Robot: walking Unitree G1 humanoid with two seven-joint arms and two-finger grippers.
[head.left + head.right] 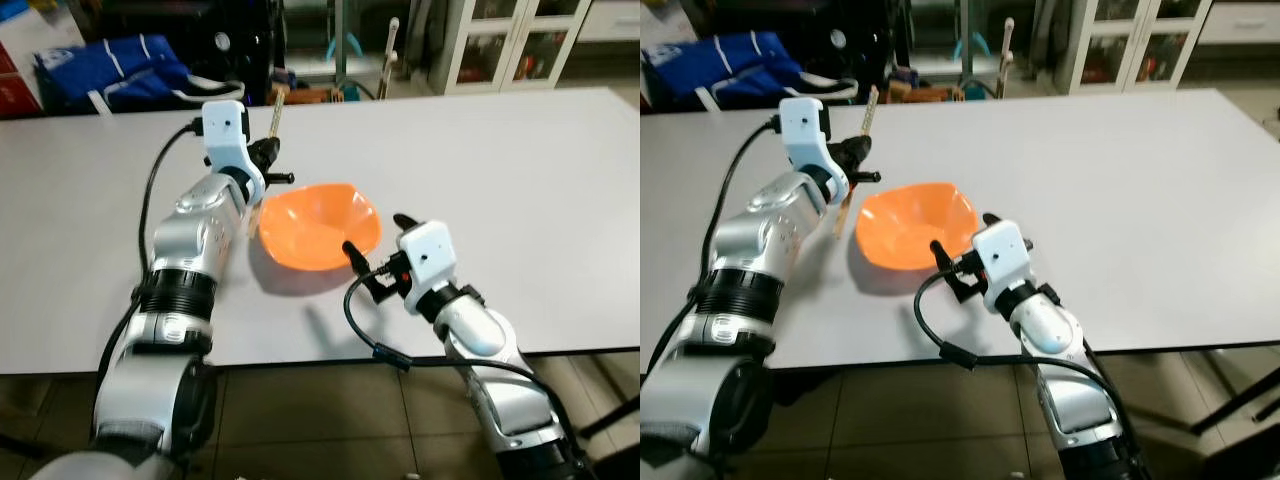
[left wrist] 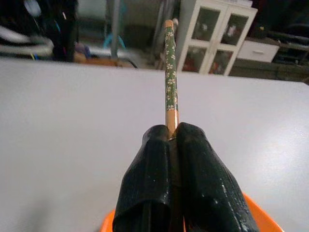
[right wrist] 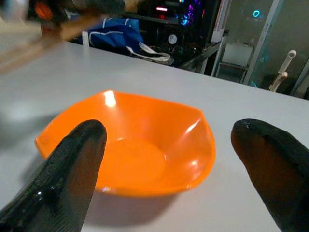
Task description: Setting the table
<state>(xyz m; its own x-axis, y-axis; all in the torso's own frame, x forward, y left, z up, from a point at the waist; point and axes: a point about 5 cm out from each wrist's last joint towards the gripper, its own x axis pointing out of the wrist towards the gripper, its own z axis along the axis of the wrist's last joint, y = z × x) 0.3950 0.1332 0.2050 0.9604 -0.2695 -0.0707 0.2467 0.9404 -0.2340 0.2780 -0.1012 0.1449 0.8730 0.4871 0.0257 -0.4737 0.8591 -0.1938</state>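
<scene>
Orange and glossy, the bowl (image 1: 319, 226) sits upright on the pale grey table (image 1: 520, 190), nearer the table's front edge than its far edge and left of the middle of its width. Its rim is wavy and roughly four-cornered, and the inside looks empty.

At the bowl's left side, the left gripper (image 1: 270, 163) is raised above the table surface with its jaws closed on a pair of chopsticks (image 1: 866, 122). In the left wrist view the two black fingers (image 2: 149, 188) press together around the sticks, whose upper part carries a green pattern with small pale flowers over a plain wooden shaft. The patterned end rises past the gripper toward the table's far edge, and the lower end slants down to the table just left of the bowl; whether the tip touches the surface cannot be told.

On the bowl's front right side, the right gripper (image 1: 375, 258) is low over the table with its jaws spread wide and nothing between them. In the right wrist view the bowl lies framed between the two black fingers (image 3: 67, 169), apart from both.

Beyond the far edge stand a blue bag (image 1: 110, 65), dark equipment and a white glass-fronted cabinet (image 1: 510, 40).
</scene>
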